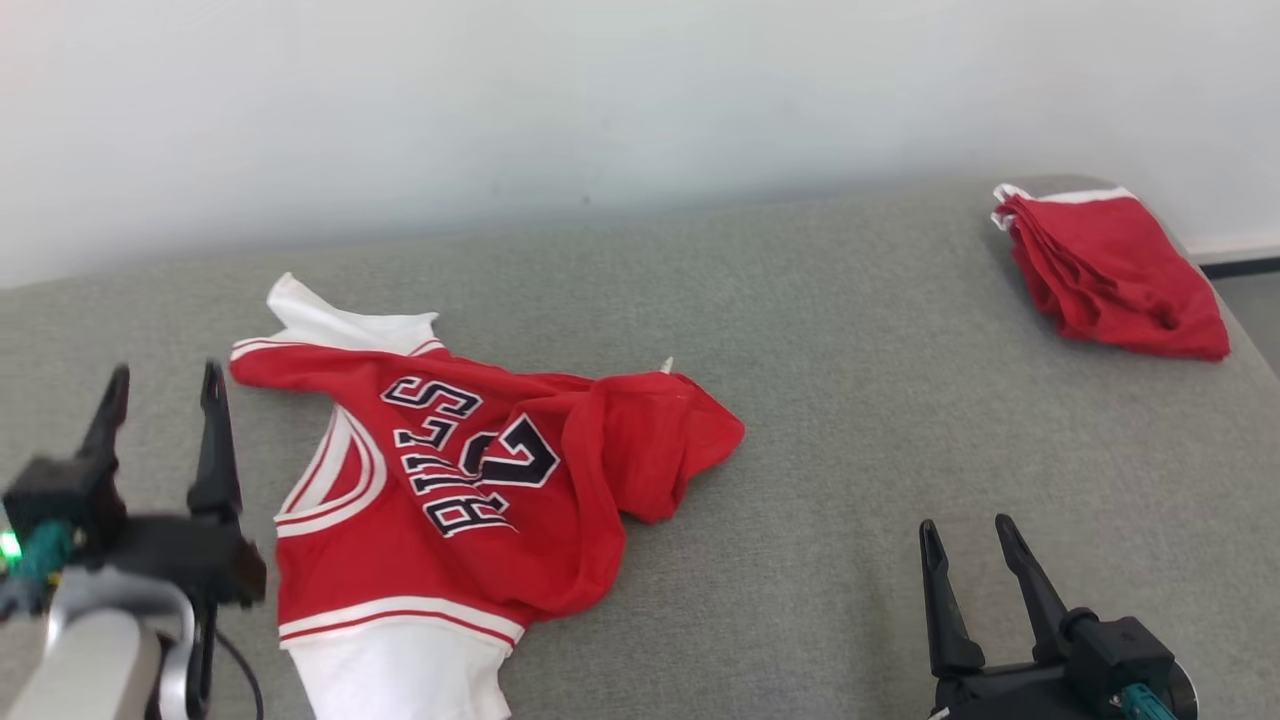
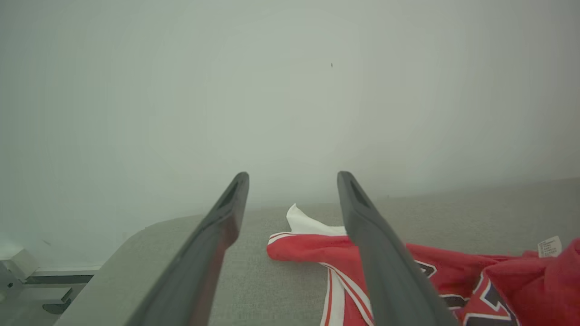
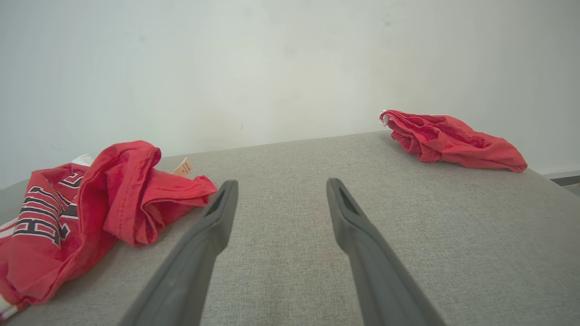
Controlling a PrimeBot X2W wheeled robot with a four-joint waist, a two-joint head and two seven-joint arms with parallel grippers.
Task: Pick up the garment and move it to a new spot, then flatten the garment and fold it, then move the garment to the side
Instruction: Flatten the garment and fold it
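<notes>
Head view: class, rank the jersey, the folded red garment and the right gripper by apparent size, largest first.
1. jersey, clearly largest.
2. folded red garment and right gripper: about alike; the gripper is nearer the camera and cut off by the bottom edge, so unranked.

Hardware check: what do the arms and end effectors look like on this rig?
The left end effector: black body, two long dark tapered fingers, green light, teal connector, pale grey forearm, thin black cable. The right end effector: same black build, teal fitting.

Grey fabric surface [image 1: 850, 330] bears a crumpled red jersey [image 1: 430, 570] and folded red garment [image 1: 1110, 270]
</notes>
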